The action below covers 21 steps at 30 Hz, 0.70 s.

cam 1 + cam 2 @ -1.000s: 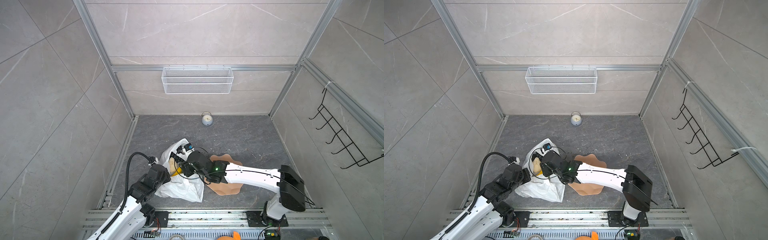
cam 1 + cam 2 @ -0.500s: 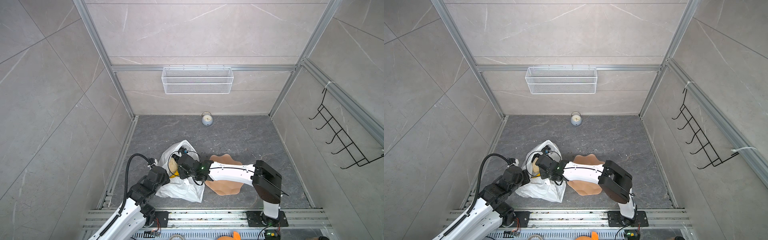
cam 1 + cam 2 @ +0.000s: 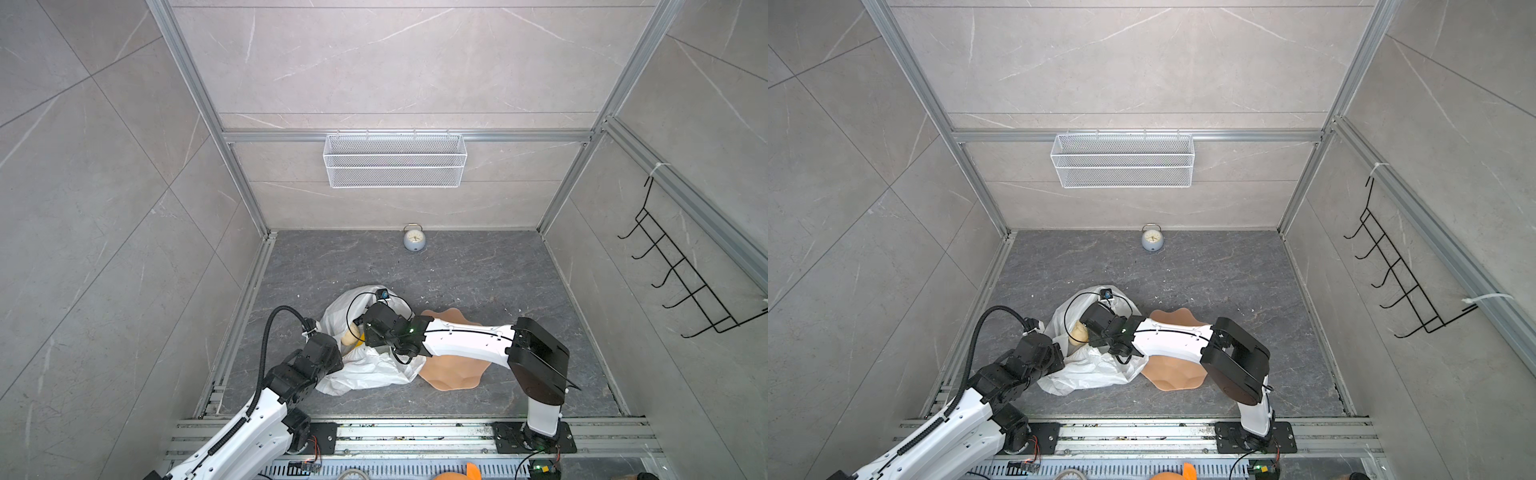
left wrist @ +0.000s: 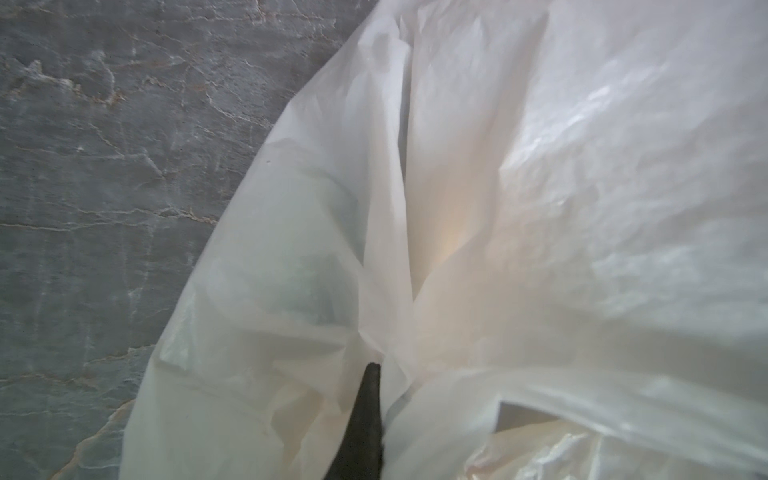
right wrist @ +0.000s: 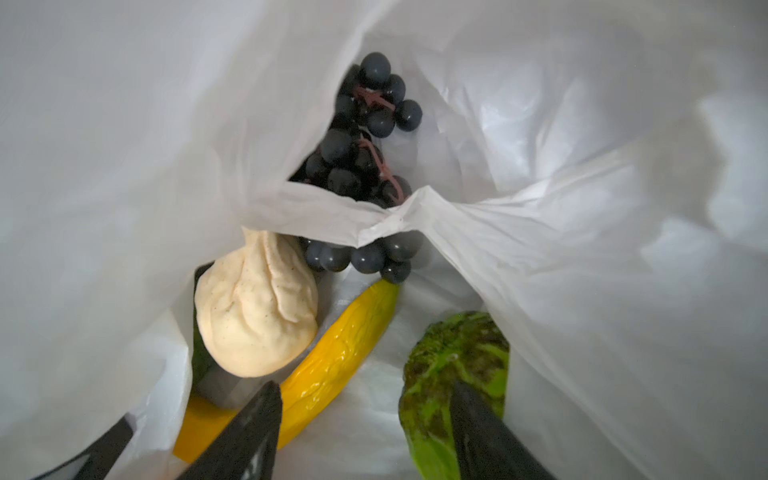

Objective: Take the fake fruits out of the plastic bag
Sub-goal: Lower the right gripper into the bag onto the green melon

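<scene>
The white plastic bag (image 3: 365,374) lies crumpled on the grey floor at front left in both top views. My left gripper (image 4: 371,370) is shut on a fold of the plastic bag (image 4: 540,187) at its near-left edge. My right gripper (image 5: 365,415) is open inside the bag's mouth with bare plastic between its fingers. Ahead of it lie the fake fruits: a dark purple grape bunch (image 5: 357,158), a beige lumpy one (image 5: 253,316), a yellow banana (image 5: 340,353) by one finger and a green one (image 5: 453,357) behind the other. The beige fruit (image 3: 350,334) shows from above.
A peach-pink scalloped bowl (image 3: 453,374) sits right of the bag, partly under my right arm. A small grey alarm clock (image 3: 414,240) stands at the back wall. A wire basket (image 3: 395,160) hangs on that wall and a black hook rack (image 3: 673,278) on the right wall.
My right arm's elbow has swung left and its gripper has gone deeper into the bag mouth, with its jaws spreading wider. The left gripper has kept its hold.
</scene>
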Motion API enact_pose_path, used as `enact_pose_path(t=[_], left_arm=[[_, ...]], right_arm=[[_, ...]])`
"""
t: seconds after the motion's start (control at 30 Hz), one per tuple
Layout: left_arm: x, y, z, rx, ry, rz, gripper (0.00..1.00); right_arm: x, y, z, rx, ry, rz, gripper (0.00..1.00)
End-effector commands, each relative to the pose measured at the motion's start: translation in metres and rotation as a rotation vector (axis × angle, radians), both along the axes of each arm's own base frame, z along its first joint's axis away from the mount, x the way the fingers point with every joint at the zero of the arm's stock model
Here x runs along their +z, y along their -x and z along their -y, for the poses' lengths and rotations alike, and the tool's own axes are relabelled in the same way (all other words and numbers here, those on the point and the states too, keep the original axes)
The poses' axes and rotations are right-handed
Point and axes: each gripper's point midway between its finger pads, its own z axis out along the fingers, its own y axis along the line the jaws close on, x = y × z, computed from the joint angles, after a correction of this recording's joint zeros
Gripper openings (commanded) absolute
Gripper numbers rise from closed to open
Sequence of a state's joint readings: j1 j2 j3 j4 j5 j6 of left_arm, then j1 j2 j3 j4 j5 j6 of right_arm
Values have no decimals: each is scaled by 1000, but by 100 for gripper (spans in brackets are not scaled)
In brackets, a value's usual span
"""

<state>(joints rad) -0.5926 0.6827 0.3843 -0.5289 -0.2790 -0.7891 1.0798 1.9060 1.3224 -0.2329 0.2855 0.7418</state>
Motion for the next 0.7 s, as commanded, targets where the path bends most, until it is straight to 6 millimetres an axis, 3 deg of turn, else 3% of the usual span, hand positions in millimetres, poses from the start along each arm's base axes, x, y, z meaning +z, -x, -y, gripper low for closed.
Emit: enact_pose_path(t=[0.0, 0.13, 0.23, 0.43, 0.67], left_arm=[[5, -3, 4, -2, 10, 25, 0], [10, -4, 7, -7, 10, 50, 0], [10, -4, 8, -14, 8, 55, 0], [7, -5, 11, -20, -2, 53, 0], [11, -5, 8, -15, -16, 66, 0]], right_arm=[[-44, 8, 26, -35, 156, -86, 67], [-61, 11, 49, -114, 243, -112, 67], [-58, 12, 62, -142, 290, -76, 67], [-45, 9, 73, -176, 340, -18, 71], [-57, 10, 83, -220, 375, -44, 75]])
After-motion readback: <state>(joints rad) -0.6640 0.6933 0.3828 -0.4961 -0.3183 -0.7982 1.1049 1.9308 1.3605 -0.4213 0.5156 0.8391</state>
